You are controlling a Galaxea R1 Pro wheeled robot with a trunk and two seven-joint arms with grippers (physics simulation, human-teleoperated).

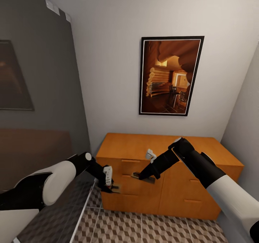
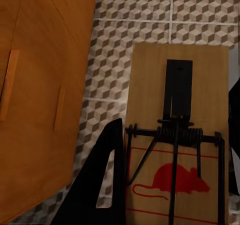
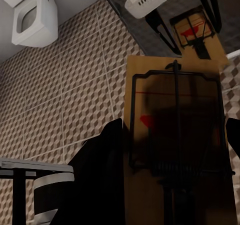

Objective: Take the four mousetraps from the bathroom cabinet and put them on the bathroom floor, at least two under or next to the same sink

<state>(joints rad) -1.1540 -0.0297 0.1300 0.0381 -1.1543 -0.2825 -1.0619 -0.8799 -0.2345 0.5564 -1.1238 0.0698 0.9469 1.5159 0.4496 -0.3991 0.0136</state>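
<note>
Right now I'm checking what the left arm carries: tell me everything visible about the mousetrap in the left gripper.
The mousetrap is a flat rectangular board of pale brown wood with a printed red mouse and red lines. Dark metal parts sit on top: a coiled spring across the board, wire arms and a flat black plate. It is held in the left gripper, a dark finger against its edge, above the cube-patterned bathroom floor in front of the orange cabinet.

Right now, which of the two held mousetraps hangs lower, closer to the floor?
The mousetrap in the left hand: it hangs by the cabinet's lower left corner, while the right hand's mousetrap sits higher, in front of the drawers.
</note>
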